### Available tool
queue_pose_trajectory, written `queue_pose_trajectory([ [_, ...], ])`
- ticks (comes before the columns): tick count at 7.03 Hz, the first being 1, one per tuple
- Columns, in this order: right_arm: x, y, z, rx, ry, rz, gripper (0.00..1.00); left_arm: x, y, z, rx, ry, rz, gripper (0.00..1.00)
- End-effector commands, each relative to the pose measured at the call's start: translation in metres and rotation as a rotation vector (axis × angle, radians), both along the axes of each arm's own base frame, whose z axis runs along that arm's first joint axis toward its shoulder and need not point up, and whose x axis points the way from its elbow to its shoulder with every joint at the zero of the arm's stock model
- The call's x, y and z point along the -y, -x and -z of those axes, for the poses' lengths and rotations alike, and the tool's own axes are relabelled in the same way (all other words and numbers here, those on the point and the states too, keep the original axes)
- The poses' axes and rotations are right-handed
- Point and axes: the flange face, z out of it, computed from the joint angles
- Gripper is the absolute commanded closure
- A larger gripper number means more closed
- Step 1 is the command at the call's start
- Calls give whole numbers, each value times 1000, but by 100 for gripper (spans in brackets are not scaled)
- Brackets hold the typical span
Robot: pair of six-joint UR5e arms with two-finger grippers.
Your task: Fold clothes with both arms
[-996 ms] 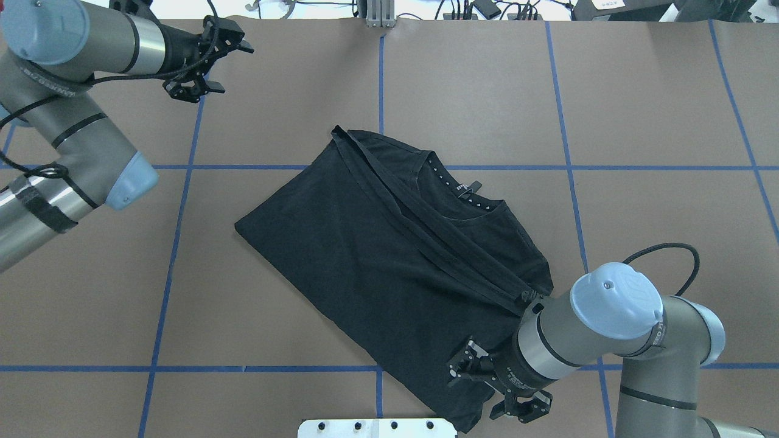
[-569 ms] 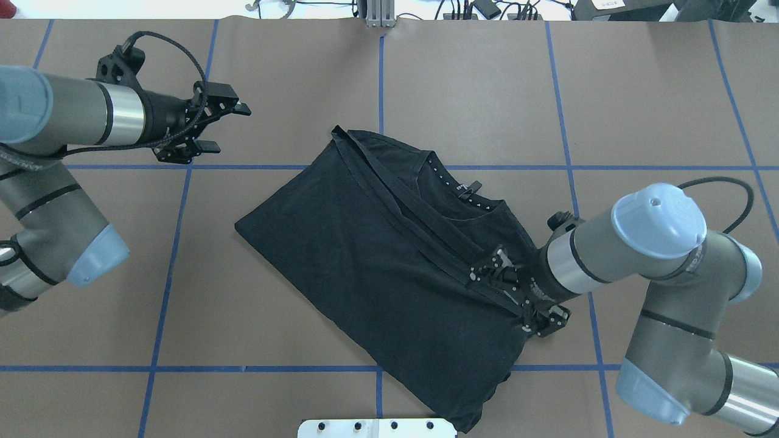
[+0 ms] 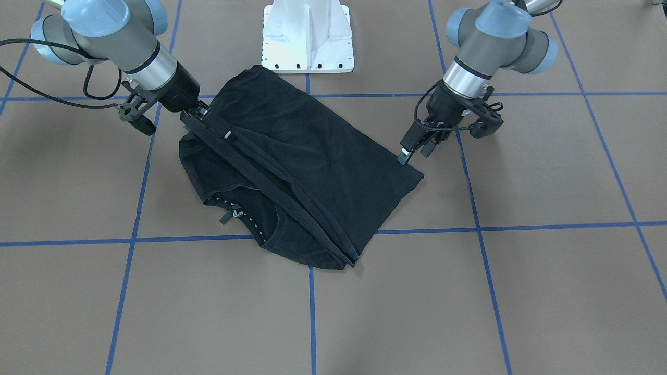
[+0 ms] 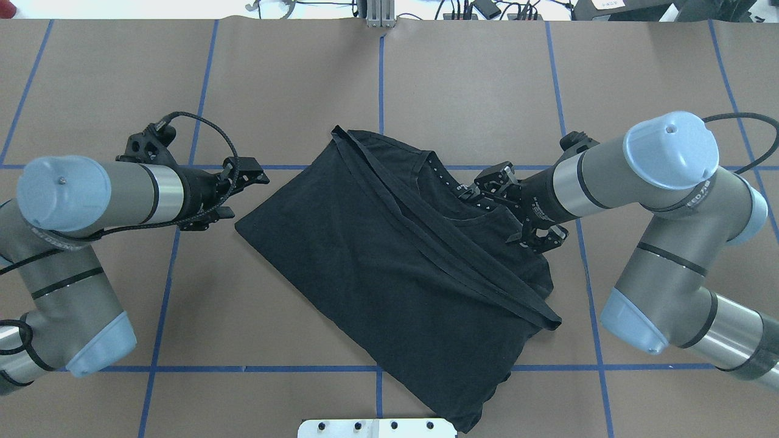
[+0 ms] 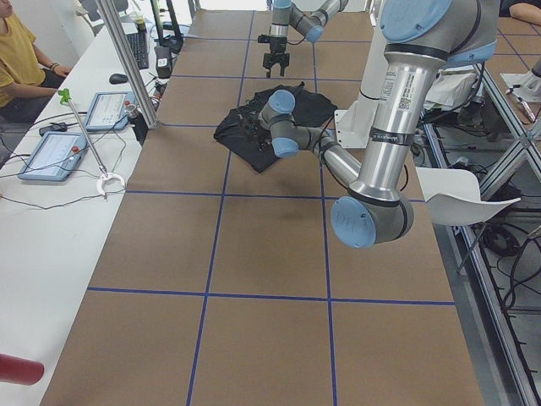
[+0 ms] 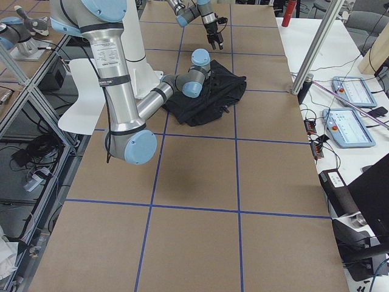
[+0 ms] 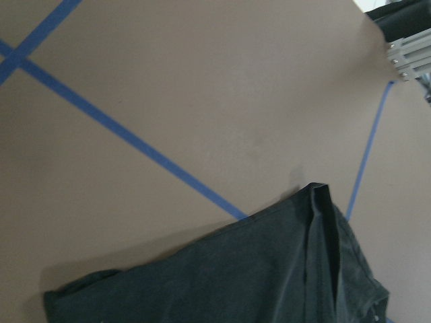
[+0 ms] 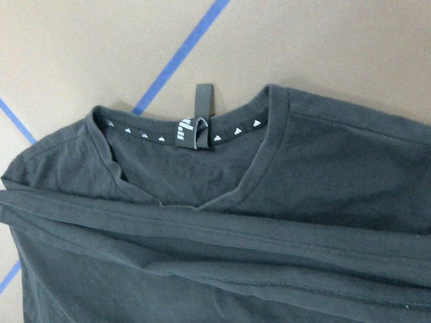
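Observation:
The black T-shirt (image 4: 377, 267) lies partly folded and slanted across the middle of the table, with a long doubled hem running over it. Its neck opening with dotted lining (image 8: 192, 131) faces up near the far right side. My right gripper (image 4: 517, 207) hovers open over the shoulder beside that neck opening, holding nothing. In the front view it (image 3: 200, 112) sits at the end of the hem band. My left gripper (image 4: 246, 194) stands open just left of the shirt's left corner, a little off the cloth, and shows again (image 3: 414, 148) by that corner.
The white bolted pedestal base (image 4: 377, 427) stands at the near edge, just below the shirt. Blue tape lines (image 4: 182, 267) grid the brown table top. A side bench with tablets (image 5: 51, 152) and a seated person (image 5: 17, 59) lies beyond the far edge.
The left gripper swung from the far left corner down to the shirt's left corner. The right gripper travelled from the shirt's near hem up its right side to the neck opening.

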Motion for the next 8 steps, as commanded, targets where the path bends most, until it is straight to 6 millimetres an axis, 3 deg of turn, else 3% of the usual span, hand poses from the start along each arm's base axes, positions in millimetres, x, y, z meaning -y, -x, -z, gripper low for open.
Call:
queue_pose_trajectory([
  [1,15,-5,0,-9,-9,-44,0,-23,-23,-26,88,39,-5,5],
  [4,14,-1,-1,-18,-16,-58,0,-23,-52,-62,178,72,-20,19],
  [6,19,9,-13,-60,-41,-100,0,-22,-57,-67,190,74,-27,28],
  [8,18,12,-18,-76,-61,-95,0,-19,-62,-57,175,67,-25,50],
])
